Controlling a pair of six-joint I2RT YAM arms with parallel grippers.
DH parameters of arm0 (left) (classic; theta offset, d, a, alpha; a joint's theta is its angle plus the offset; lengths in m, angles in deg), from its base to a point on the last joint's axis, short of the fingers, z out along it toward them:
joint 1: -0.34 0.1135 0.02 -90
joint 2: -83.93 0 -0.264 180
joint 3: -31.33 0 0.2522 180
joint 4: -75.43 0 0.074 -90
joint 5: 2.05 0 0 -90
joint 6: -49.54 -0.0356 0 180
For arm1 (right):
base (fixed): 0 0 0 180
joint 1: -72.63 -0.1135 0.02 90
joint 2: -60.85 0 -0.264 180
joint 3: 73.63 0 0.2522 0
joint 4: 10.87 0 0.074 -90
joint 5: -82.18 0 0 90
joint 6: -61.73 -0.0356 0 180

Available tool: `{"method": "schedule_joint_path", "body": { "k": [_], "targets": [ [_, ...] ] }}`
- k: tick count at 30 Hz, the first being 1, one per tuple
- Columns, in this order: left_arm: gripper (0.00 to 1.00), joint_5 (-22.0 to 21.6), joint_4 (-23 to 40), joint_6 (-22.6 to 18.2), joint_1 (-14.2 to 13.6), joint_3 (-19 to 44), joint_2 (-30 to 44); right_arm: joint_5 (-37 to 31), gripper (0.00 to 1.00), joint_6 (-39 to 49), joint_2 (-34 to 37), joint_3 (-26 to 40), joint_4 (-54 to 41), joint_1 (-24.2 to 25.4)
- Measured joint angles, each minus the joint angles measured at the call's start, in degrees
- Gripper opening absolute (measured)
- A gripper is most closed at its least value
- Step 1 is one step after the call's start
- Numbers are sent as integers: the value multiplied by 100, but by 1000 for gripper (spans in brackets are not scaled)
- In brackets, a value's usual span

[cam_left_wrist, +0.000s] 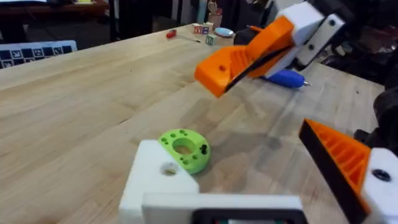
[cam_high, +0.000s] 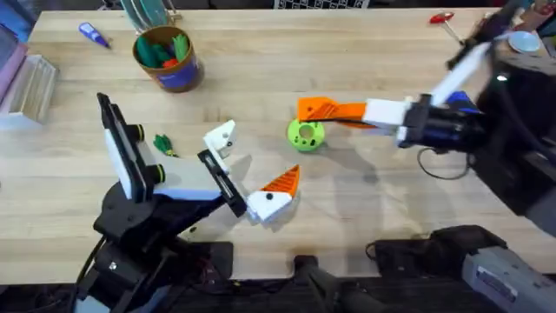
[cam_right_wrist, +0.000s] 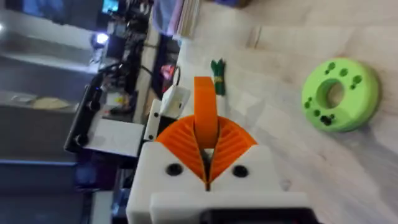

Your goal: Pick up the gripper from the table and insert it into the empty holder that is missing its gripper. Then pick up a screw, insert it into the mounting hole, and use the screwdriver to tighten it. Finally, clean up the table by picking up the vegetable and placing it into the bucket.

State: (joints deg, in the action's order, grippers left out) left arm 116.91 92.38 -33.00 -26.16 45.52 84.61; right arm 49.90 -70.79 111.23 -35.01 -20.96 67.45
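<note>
Closest to the arms' bases, the left gripper (cam_high: 256,161) is spread wide just above the pale wooden surface (cam_high: 365,217). One of its fingers carries a ribbed orange tip (cam_high: 282,183). The other is the bare white blocky plastic holder (cam_high: 221,139), squared off at the end with a small dark hole in its face and no orange tip on it.

Beside that arm lies the tiny green leafy toy vegetable (cam_high: 163,144), flat on the wood. Just beyond the open gripper sits a lime-green round plastic disc with holes (cam_high: 306,135).

Over the disc, reaching in from the right, the right gripper (cam_high: 314,110) is closed on the small orange ribbed plastic wedge (cam_right_wrist: 205,109). The wedge is pinched between the two orange pads, and its broad, blocky end sticks out past them, off the wood.

Behind that gripper a thick bright-blue cylindrical screwdriver (cam_left_wrist: 283,78) lies on the surface, though the arm seems to cover most of it from above.

At the far side stands the small round golden-brown bucket (cam_high: 169,65) with a blue bottom band, upright, with green and orange bits inside.
</note>
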Motion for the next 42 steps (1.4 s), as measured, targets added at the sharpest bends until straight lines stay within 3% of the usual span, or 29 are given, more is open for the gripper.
{"method": "schedule_joint_path", "body": {
  "k": [6, 14, 22, 34, 42],
  "targets": [
    [988, 302, -1, -7, 0, 0, -1, 674, 12, -591, 1424, 2, 1253, -395],
    [986, 907, 6, -17, 0, 0, -1, 1344, 12, -852, 2499, 56, 1625, -1004],
    [988, 1227, 19, -114, 0, 0, -1, 1569, 12, -983, 2624, 359, 1662, -1360],
    [986, 1275, 21, -144, 0, 0, 1, 1604, 11, -1143, 2624, 511, 1672, -1388],
    [987, 1203, 25, -141, 10, 0, -1, 1480, 10, -1244, 2812, 644, 1708, -1725]
  ]
}}
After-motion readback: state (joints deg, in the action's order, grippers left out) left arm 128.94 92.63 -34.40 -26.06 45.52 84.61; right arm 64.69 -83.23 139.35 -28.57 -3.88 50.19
